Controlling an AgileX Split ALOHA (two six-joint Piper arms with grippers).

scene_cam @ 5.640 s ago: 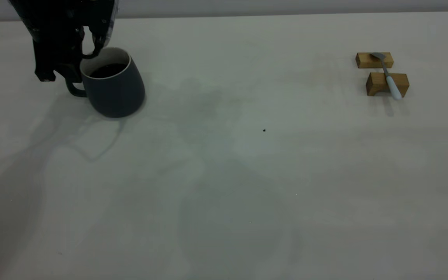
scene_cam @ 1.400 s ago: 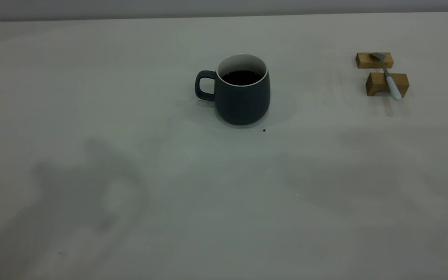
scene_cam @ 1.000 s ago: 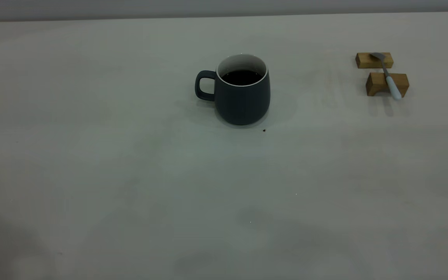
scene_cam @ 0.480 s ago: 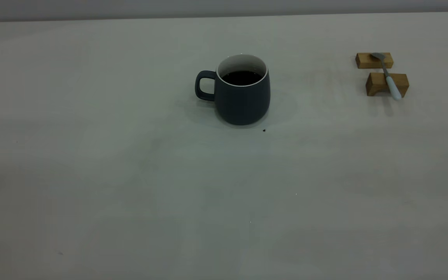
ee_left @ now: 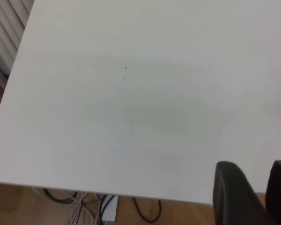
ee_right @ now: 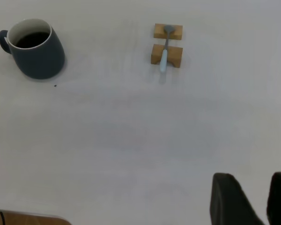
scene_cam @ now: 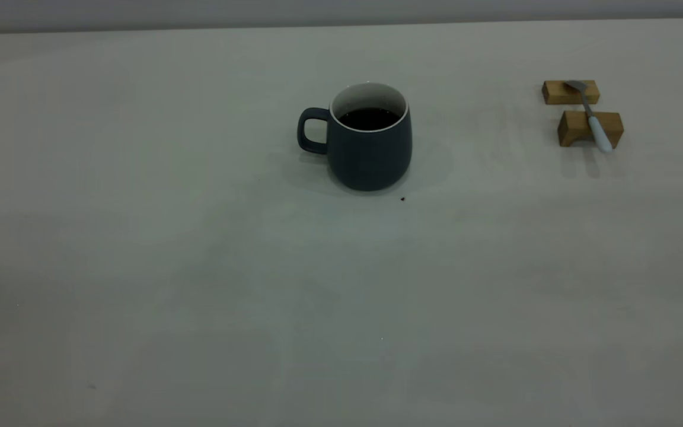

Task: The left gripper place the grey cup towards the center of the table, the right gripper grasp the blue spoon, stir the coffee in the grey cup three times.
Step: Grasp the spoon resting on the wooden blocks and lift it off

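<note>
Grey cup [scene_cam: 369,144] moved to table [scene_cam: 199,267] centre; left gripper [ee_left: 253,194] withdrawn.

Dim, even light; the grey cup [scene_cam: 370,148] casts a faint soft shadow.

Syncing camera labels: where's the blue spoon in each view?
Exterior view: blue spoon at far right, lying across two wooden blocks.
Left wrist view: not in it; only bare table shows.
Right wrist view: blue spoon on the same blocks, apart from the grey cup.
Shared landmark: the grey cup, in the exterior and right wrist views.
</note>
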